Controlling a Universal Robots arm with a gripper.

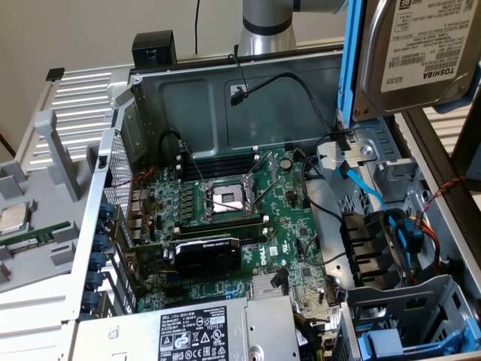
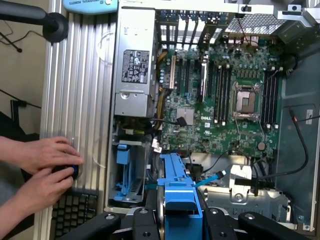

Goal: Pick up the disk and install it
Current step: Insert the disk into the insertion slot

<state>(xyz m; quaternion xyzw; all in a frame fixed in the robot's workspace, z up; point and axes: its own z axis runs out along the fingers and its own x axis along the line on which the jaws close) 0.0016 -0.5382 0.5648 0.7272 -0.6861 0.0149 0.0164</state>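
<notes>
- While the flat rectangular silver-grey hard disk (image 1: 421, 53), with its white printed label and bright blue plastic carrier frame, is held in the air at the far right of the exterior view, no part of it is seen touching the open grey metal computer case (image 1: 225, 98) below.
- In the wrist view, the black gripper (image 2: 177, 222) is seen clamped on the disk (image 2: 179, 197), with one finger on each side of the blue frame and the disk edge-on between them.
- The pick-up part of the task is judged done, since the disk is carried clear of every surface.
- The install part is judged not yet done. The disk is held above the right part of the case, apart from the green motherboard (image 1: 225, 218) and from the grey metal drive cage (image 1: 406, 301) at the near right of the exterior view.
- A second blue plastic carrier (image 1: 387, 344) is seen seated low in that cage. Which slot is meant for the held disk cannot be told.
- A light blue data cable (image 1: 364, 188) is seen lying loose on the right side of the case, between the disk and the cage.
- A large grey power supply box (image 1: 195, 331) with a black-and-white label is seen at the near edge of the case, untouched.
- A person's hands (image 2: 47, 152) are seen beside the case in the wrist view, closed round a small dark device, near a black keyboard (image 2: 75, 210).
</notes>
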